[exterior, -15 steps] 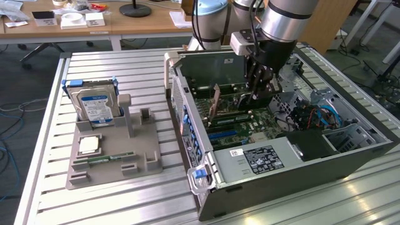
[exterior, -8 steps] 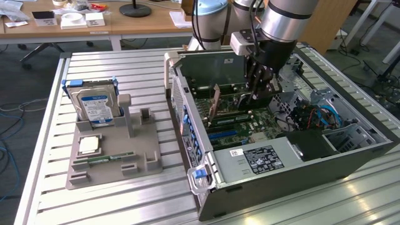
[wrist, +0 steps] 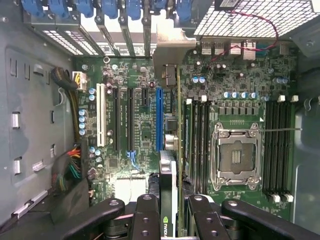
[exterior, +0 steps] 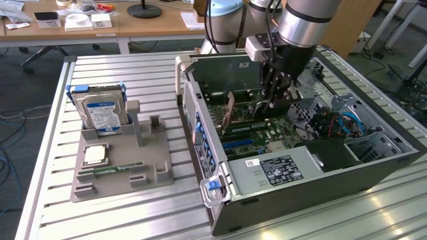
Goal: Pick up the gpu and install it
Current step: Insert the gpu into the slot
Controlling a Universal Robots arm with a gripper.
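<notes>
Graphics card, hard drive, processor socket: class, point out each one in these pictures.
Graphics card [wrist: 167, 180]: wrist view, the block on its face.
Hard drive [exterior: 100, 114]: exterior view, its blue label.
Processor socket [wrist: 235, 156]: wrist view, its open centre.

The pincer [wrist: 171, 202] is black, the gpu [wrist: 168, 175] green and black, the motherboard [wrist: 144, 142] green with a blue slot [wrist: 159, 120], the bench [exterior: 127, 75] ribbed silver.

Behind your slatted metal counter [exterior: 133, 220] stand wooden desks [exterior: 153, 27] strewn with small items, a chair base [exterior: 43, 52] beneath one. You'll see grey floor [exterior: 27, 90] with loose cables [exterior: 12, 120] at the exterior view's left.
</notes>
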